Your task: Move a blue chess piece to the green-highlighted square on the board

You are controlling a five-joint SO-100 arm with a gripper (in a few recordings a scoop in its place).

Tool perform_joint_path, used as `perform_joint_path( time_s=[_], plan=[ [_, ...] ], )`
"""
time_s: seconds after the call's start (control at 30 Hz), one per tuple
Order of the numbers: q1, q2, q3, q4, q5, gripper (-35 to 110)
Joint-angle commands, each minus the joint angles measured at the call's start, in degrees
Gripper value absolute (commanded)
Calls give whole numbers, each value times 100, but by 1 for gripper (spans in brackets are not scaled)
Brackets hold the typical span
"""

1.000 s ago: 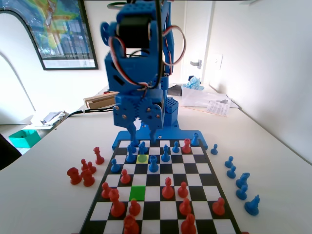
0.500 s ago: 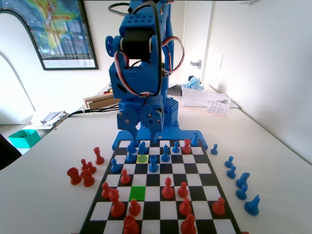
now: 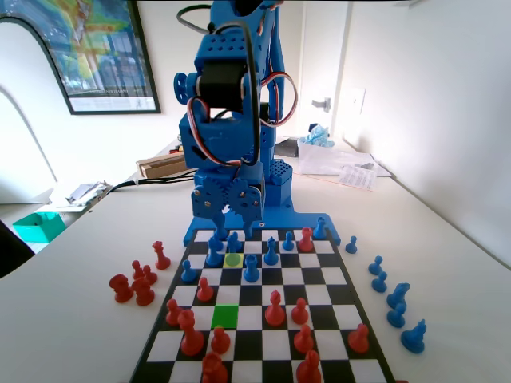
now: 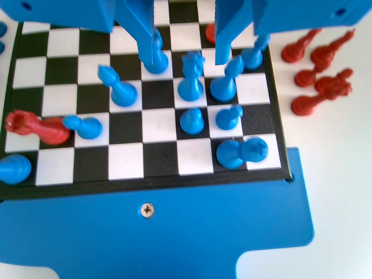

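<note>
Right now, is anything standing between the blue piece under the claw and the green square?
Nothing visible. The squares between the blue chess piece and the green-highlighted square look bare in the fixed view. A red pawn and another blue piece stand beside that lane.

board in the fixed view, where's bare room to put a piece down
The green-highlighted square is bare, as is the board square just to its right. The table right of the spare blue pieces is open. Crowded: the near left corner and the far rows under the pincer.
</note>
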Motion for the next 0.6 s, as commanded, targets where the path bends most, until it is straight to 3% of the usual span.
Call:
perform_joint_path(
  time_s=[0.0, 0.57],
  plan=[
    [105, 352, 18, -62, -97, 14],
    [158, 35, -26, -299, -158, 13]
  ],
)
